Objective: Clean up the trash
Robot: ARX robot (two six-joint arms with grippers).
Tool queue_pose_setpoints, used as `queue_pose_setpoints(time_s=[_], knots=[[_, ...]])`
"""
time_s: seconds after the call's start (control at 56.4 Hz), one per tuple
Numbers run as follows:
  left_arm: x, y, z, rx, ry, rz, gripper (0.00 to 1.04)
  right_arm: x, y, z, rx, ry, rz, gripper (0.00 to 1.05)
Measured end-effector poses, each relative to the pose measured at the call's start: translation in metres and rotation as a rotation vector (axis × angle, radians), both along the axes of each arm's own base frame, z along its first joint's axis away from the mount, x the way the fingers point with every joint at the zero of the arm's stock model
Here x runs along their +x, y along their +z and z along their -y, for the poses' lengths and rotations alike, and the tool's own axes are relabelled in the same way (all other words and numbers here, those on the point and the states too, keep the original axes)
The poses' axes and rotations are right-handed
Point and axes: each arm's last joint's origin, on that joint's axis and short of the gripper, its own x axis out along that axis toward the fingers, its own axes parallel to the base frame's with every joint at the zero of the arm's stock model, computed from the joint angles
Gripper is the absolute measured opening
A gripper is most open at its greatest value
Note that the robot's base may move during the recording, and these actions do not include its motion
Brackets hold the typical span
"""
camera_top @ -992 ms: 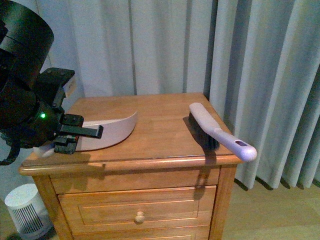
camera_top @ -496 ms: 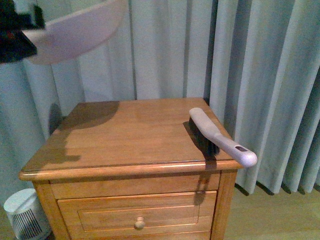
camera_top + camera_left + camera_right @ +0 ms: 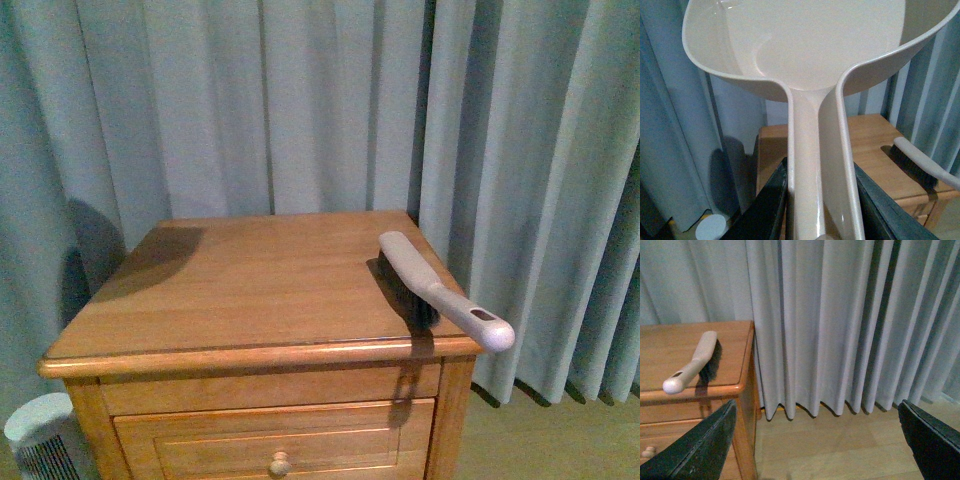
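The beige dustpan (image 3: 805, 45) fills the left wrist view, held high above the wooden nightstand (image 3: 870, 145). My left gripper (image 3: 821, 205) is shut on its long handle, one dark finger on each side. Inside the scoop nothing shows. My right gripper (image 3: 815, 440) hangs open over the wooden floor beside the nightstand (image 3: 690, 355), with nothing between its fingers. The trash is out of view in every frame. Neither arm appears in the front view.
A grey-handled brush (image 3: 440, 290) lies along the nightstand's (image 3: 240, 290) right edge, its handle end overhanging the front corner. Grey curtains (image 3: 300, 110) hang close behind and to the right. A small white round appliance (image 3: 40, 430) stands on the floor at the left.
My left arm has lifted the dustpan off the nightstand top and up out of the front view. The brush has stayed where it was.
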Motion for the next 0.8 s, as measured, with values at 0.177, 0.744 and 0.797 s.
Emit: queue_pose_setpoints(time_s=[0.177, 0.744, 0.797], knots=[[-0.050, -0.014, -0.019, -0.004, -0.006, 0.005, 0.29, 0.000, 0.000, 0.000, 0.000, 0.000, 0.000, 0.97], [-0.051, -0.034, -0.031, -0.077, 0.039, -0.047, 0.29, 0.004, 0.000, -0.005, 0.004, -0.134, -0.178, 0.97], [-0.051, -0.033, -0.031, -0.078, 0.038, -0.046, 0.29, 0.008, 0.007, -0.012, 0.003, -0.120, -0.215, 0.97]])
